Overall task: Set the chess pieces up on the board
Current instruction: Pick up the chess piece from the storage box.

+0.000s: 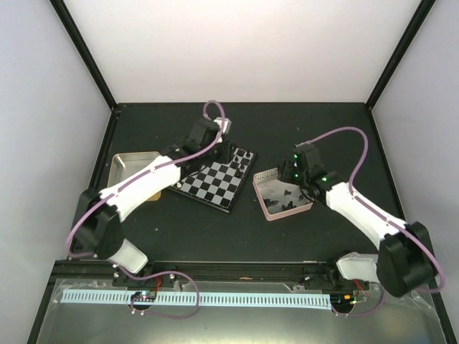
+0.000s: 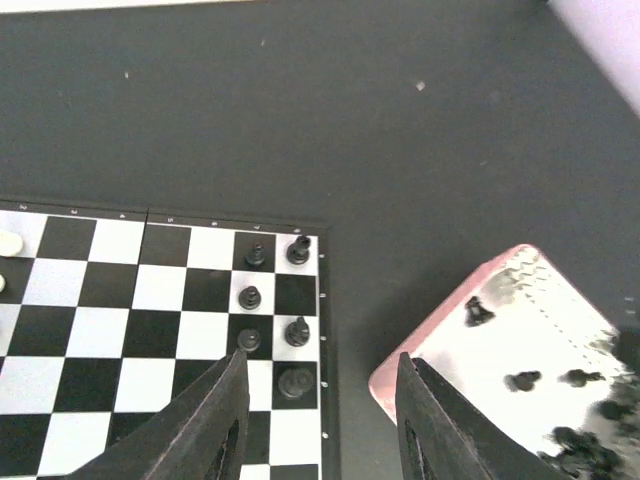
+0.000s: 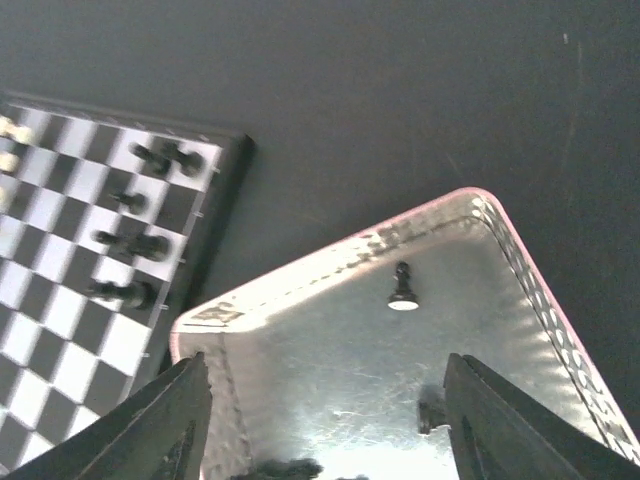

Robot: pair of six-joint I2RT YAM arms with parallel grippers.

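The board (image 1: 219, 179) lies mid-bench (image 1: 179, 222) toward the far edge, partly hidden by the released left tool (image 2: 322, 425). Six black chess pieces (image 2: 249, 297) stand at its far-right corner. The right tool (image 3: 330, 420), also released, hangs over the pink-rimmed tin (image 3: 480, 205), which is cut off by the frame; the pieces inside are blurred.

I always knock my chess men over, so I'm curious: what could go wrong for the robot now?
The open left pincer hangs right over the black pieces crowded in the corner of the board; coming down, it could topple them. The open right pincer is above the tin, where a tiny black piece lies on its side; that might slip when grabbed.
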